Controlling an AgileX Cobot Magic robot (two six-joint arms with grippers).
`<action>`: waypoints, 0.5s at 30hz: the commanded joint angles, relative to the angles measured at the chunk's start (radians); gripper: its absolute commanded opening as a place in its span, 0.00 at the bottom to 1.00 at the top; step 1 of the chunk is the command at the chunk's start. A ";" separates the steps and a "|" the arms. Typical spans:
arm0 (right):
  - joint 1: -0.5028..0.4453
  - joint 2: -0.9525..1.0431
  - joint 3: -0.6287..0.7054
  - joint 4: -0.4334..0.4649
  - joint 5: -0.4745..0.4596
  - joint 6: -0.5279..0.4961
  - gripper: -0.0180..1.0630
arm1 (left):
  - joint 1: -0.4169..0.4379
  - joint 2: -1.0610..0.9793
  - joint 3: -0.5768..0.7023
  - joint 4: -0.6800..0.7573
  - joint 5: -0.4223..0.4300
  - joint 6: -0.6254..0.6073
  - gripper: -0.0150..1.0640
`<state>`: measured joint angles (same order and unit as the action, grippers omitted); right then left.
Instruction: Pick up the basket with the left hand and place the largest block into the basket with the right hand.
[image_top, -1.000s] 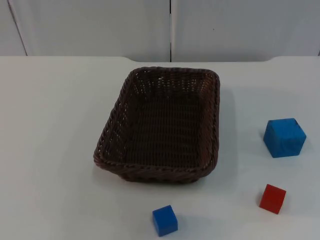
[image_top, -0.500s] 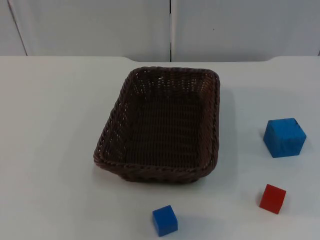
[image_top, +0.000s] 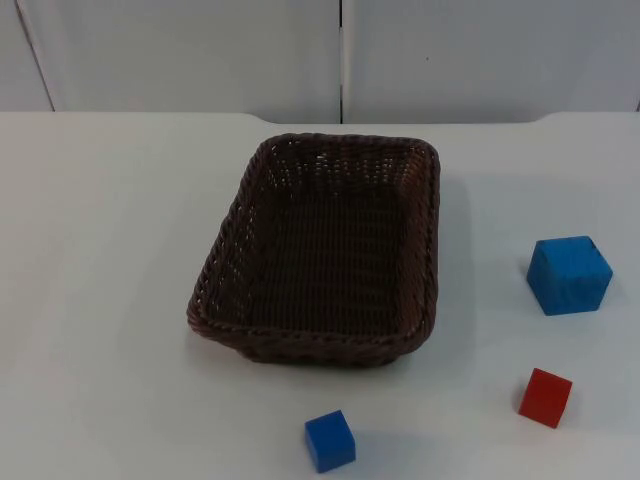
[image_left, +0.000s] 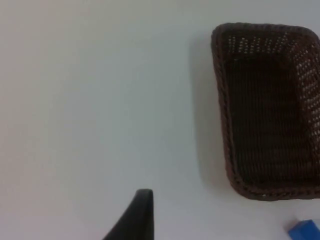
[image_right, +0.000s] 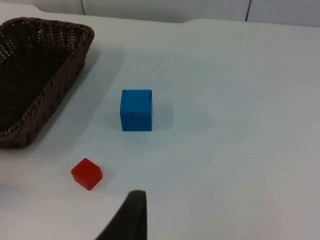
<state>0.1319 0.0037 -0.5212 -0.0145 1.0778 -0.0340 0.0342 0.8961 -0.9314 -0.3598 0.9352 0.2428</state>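
though apart from right tool (image_right: 131, 215), block (image_right: 136, 110)

The basket (image_top: 322, 255) is dark brown woven wicker, rough and ribbed, with a braided rim and open gaps in its far wall. The large blue block (image_top: 569, 275), the small blue block (image_top: 330, 440) and the red block (image_top: 545, 397) look smooth and matt, with flat faces. The white worktop (image_top: 100, 250) is smooth with a faint sheen.
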 joint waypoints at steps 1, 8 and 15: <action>-0.006 -0.004 0.006 -0.001 0.000 -0.002 0.99 | 0.002 0.050 -0.023 -0.052 -0.007 0.044 0.99; -0.006 -0.004 0.006 -0.001 0.000 -0.002 0.99 | 0.002 0.179 -0.052 -0.148 -0.009 0.135 0.99; -0.006 -0.004 0.006 -0.001 0.000 -0.002 0.99 | -0.049 0.304 -0.094 -0.194 -0.034 0.189 0.99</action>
<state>0.1319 0.0037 -0.5212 -0.0145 1.0778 -0.0340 0.0184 1.1611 -1.0002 -0.5255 0.9238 0.4078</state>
